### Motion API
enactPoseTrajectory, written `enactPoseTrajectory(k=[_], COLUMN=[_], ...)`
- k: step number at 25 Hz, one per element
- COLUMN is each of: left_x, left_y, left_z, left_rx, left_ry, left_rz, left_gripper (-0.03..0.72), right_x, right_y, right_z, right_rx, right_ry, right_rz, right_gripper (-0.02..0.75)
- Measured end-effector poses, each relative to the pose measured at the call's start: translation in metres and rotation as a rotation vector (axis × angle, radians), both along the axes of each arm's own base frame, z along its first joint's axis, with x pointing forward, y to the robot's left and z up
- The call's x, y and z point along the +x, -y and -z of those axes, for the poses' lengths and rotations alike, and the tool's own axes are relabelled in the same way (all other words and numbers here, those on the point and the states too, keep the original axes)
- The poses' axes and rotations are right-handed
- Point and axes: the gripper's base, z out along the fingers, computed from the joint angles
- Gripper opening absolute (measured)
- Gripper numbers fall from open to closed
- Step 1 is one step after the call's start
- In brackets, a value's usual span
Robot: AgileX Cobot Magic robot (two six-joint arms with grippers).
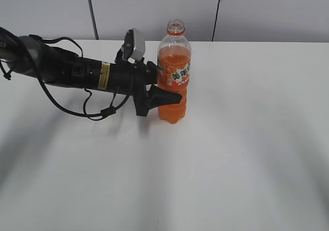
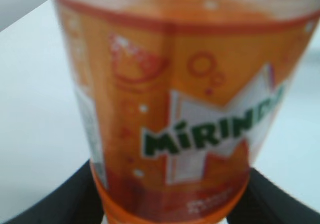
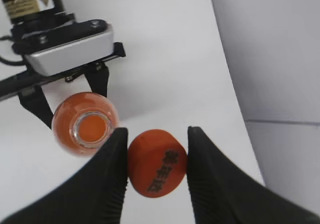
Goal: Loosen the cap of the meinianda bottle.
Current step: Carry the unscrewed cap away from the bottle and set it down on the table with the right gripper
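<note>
Cap (image 3: pixel 157 162): off bottle (image 3: pixel 85 123), pinched betw. R gripper (image 3: pixel 157 151) fingers, at 4 o'clock from open neck. L gripper (image 1: pixel 163 89) clamped on bottle body.

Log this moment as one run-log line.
left gripper: shut on meinianda bottle, upright on table | right gripper: shut on cap, lifted off | bottle mouth open

A lab-like test bench: bare white table (image 1: pixel 247 154) against plain grey wall panels (image 1: pixel 154 10).
</note>
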Motion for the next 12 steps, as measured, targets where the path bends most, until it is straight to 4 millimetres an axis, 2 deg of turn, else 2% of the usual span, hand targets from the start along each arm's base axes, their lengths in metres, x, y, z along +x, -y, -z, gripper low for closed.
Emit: enactPoseTrajectory(k=[6, 12], left_x=[0.000, 0.000], left_y=[0.000, 0.000], left_z=[0.000, 0.000], left_rx=[0.000, 0.001], left_ry=[0.000, 0.000], left_rz=[0.000, -0.001], left_gripper=[0.405, 0.405], right_x=[-0.010, -0.026], right_y=[0.017, 0.042], right_z=[-0.027, -0.061], right_rx=[0.185, 0.368], right_ry=[-0.040, -0.048], right_rz=[0.384, 0.597], right_gripper=[0.269, 0.269])
